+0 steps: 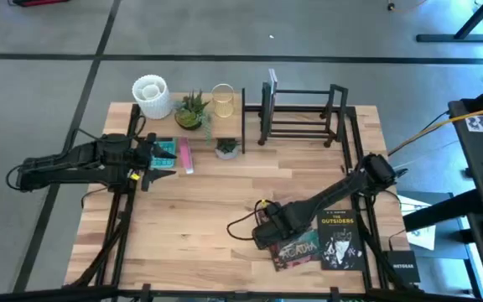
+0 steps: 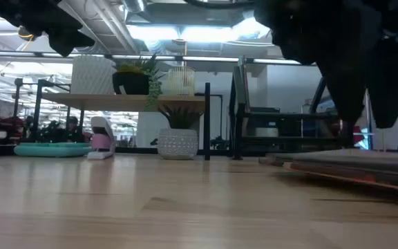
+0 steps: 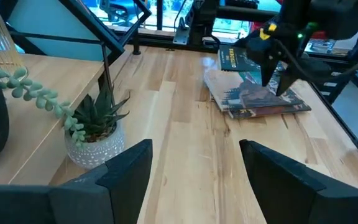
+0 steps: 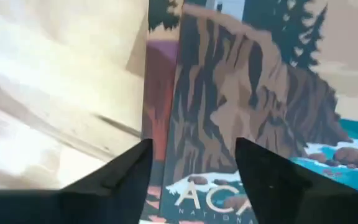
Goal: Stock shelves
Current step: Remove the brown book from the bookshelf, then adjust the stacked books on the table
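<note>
Lying flat under the right pincer [image 1: 268, 237] (fingers apart), the Acadia book [image 1: 298, 247]; arm angled low over the surface [image 1: 208, 210].

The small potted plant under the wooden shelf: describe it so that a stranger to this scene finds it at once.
Start at the small wooden shelf at the table's far edge, left of the black metal rack. On the tabletop beside the shelf's right front leg stands the potted plant. Unlike the dark-potted plant on top, it has a white dimpled pot and spiky leaves.
</note>
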Available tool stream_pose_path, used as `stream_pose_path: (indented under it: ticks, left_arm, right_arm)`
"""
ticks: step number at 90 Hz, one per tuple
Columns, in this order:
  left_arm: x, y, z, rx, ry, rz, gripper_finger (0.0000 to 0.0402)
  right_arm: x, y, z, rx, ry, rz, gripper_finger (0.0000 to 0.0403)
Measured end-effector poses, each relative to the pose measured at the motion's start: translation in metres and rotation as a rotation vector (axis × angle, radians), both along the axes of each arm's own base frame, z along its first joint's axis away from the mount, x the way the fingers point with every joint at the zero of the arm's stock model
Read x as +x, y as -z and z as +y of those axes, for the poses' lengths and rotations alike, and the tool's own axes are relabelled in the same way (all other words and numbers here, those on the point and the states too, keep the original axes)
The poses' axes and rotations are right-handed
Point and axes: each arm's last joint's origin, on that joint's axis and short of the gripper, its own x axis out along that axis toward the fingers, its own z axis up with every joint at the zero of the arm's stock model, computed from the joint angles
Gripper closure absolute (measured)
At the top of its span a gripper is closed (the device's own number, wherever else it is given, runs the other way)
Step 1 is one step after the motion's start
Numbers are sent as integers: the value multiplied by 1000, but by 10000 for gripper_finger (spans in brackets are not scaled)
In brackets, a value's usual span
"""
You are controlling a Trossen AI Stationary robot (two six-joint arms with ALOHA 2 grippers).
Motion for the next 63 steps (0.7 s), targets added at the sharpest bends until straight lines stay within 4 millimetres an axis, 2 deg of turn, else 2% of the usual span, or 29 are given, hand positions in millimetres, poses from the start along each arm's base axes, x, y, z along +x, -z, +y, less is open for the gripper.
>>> stream_pose_path:
  ticks: [13, 31, 40, 54, 63]
  left_arm:
    - [0, 0, 0, 0, 0, 0, 165]
    - [0, 0, 0, 0, 0, 0, 165]
    - [0, 0, 0, 0, 0, 0, 165]
    - [0, 0, 0, 0, 0, 0, 165]
    - [0, 0, 0, 0, 0, 0, 165]
  right_arm:
    - [4, -10, -1, 59, 6, -65, 146]
    - [32, -14, 10, 131, -102, -361, 147]
    - [43, 8, 8, 121, -106, -355, 158]
    - [58, 46, -10, 40, -78, -289, 180]
    - [64, 54, -22, -3, -51, -278, 196]
